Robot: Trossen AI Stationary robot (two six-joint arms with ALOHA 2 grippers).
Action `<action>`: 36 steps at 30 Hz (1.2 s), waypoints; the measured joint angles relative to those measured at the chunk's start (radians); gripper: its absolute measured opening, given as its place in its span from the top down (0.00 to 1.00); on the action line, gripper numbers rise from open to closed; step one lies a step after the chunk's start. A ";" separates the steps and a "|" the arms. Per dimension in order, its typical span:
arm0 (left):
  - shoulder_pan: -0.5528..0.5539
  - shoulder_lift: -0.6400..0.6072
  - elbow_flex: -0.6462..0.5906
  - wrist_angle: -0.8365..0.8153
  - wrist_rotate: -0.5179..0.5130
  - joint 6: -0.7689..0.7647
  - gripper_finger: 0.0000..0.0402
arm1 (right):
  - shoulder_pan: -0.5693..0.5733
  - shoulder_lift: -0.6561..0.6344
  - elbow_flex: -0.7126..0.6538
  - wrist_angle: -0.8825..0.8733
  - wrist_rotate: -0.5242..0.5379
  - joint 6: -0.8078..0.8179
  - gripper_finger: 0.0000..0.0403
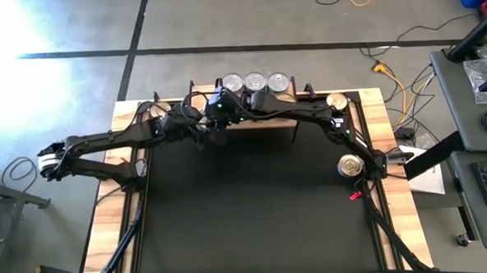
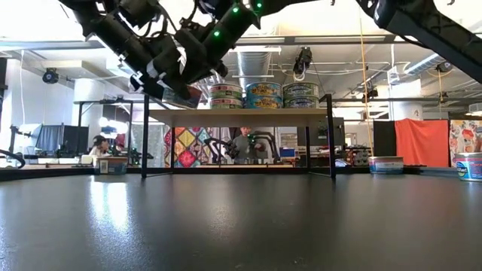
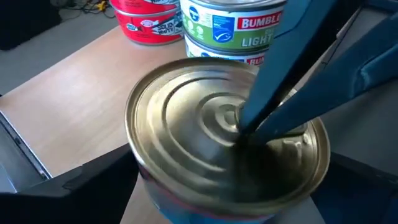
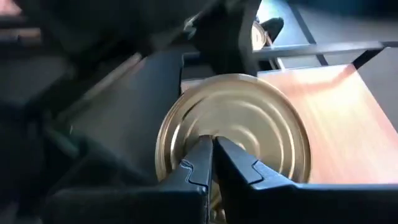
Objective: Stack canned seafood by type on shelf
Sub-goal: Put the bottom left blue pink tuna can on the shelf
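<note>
A gold-lidded can (image 3: 205,124) stands at the left end of the shelf (image 2: 248,117), on its light wood board (image 3: 68,99). My left gripper (image 3: 230,186) is open, one finger on either side of the can's wall; whether they touch it I cannot tell. My right gripper (image 4: 212,146) is shut over the lid. Three stacks of cans (image 2: 263,94) fill the rest of the shelf, among them a red can (image 3: 146,22) and a green-labelled one (image 3: 236,28). In the high view both arms hide the gold-lidded can. My right gripper rests the tips of its shut fingers (image 3: 245,121) on the can's gold lid, near the lid's middle (image 3: 217,115). The fingers slant down onto it from the table's right side. The can stands lid up on the shelf board.
Two loose cans (image 1: 337,102) (image 1: 352,166) sit along the table's right edge, and another (image 1: 156,111) lies left of the shelf. The black mat (image 1: 255,202) in front of the shelf is bare. People (image 2: 245,143) show in the room beyond.
</note>
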 joint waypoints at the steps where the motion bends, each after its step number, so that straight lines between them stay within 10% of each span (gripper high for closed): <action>1: 0.000 0.006 0.000 0.000 0.000 0.002 0.01 | 0.000 0.000 -0.001 0.017 0.000 0.007 0.97; 36: 0.009 -0.038 0.171 -0.369 -0.008 0.018 0.06 | -0.072 0.055 0.001 0.098 -0.145 0.122 0.97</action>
